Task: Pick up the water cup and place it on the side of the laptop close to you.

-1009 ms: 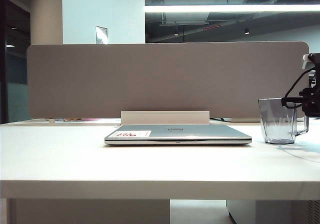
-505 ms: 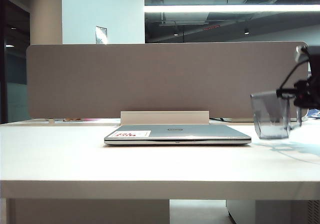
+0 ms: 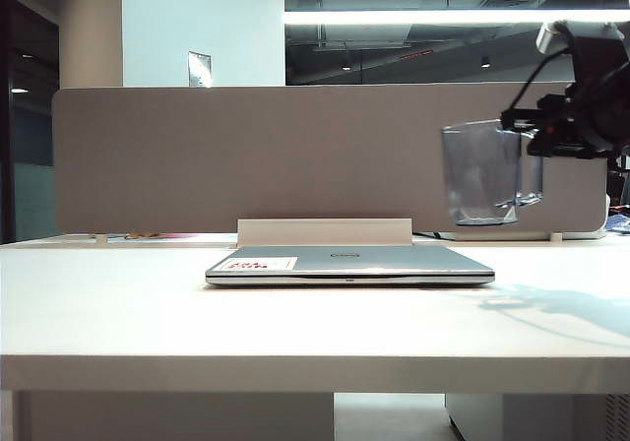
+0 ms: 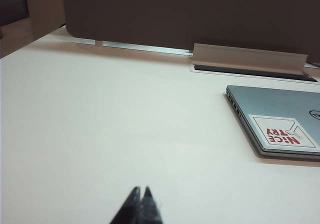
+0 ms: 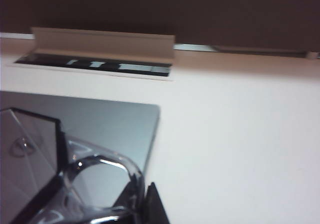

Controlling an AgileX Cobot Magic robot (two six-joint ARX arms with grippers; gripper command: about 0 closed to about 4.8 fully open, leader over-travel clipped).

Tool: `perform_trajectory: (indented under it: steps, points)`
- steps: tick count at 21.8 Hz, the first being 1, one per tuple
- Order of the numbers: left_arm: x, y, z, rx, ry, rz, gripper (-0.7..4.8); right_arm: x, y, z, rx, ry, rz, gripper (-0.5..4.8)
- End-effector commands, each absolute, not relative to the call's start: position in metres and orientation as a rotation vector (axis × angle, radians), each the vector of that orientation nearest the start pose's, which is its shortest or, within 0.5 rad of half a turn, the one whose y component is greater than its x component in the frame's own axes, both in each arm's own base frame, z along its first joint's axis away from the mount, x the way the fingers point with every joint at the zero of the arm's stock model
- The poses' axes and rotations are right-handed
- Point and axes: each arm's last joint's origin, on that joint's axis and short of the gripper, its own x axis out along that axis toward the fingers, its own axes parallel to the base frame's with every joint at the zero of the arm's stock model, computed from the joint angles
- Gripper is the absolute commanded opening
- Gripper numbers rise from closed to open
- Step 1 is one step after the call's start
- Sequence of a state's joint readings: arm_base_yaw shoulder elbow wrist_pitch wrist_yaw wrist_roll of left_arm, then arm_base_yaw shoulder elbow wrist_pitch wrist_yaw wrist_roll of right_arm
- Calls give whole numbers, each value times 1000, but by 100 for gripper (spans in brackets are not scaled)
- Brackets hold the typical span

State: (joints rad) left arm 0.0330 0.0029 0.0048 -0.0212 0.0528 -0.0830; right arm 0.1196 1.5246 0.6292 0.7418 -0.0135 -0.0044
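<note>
The left tool (image 4: pixel 140 194) hung closed and empty over the bench (image 3: pixel 118 313), clear of the work. One closed laptop (image 3: pixel 349 264) lay flat at centre. Right of it, the right tool (image 3: pixel 532 131) gripped one water cup (image 3: pixel 489 170) by its handle, upright and airborne, presumably to clear the lid.

A ceiling light strip (image 3: pixel 453 16) glared overhead. The table (image 3: pixel 295 328) looked washed out, with a soft shadow beneath the right gripper (image 3: pixel 539 136). Both wrist views were dim, and the right one slightly blurred.
</note>
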Motion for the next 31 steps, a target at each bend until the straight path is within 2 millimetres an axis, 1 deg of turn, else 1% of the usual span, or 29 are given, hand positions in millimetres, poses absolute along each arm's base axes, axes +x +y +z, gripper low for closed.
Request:
perform_trajectory:
  steps: [1, 2, 6, 7, 9, 10, 14, 16, 18, 22, 25, 31]
  points:
    - [97, 1, 165, -86, 11, -26, -6, 279, 55, 201, -5, 116, 144, -2]
    - [97, 1, 164, -87, 12, -31, -6, 271, 62, 199, 7, 105, 155, -2]
    - [97, 1, 164, -87, 12, -40, -6, 253, 82, 190, 53, 87, 180, -2]
    - [97, 1, 164, -87, 13, -47, -6, 246, 90, 186, 59, 88, 167, -2]
    - [97, 0, 165, -87, 13, -60, -6, 240, 105, 182, 66, 99, 165, -2]
    - [97, 0, 164, -87, 14, -68, -6, 239, 110, 181, 76, 99, 175, -2]
    - [97, 0, 165, -87, 14, -82, -6, 237, 123, 173, 89, 93, 209, -2]
    - [97, 0, 165, -87, 13, -82, -6, 240, 127, 162, 79, 118, 222, -2]
    - [97, 0, 165, -87, 14, -81, -6, 243, 129, 152, 76, 138, 220, -2]
    - [97, 0, 165, -87, 13, -82, -6, 247, 131, 140, 88, 117, 225, -2]
    - [97, 0, 165, -87, 14, -82, -6, 249, 134, 133, 94, 124, 265, -1]
    - [97, 0, 165, -87, 14, -84, -6, 254, 136, 125, 83, 148, 262, -1]
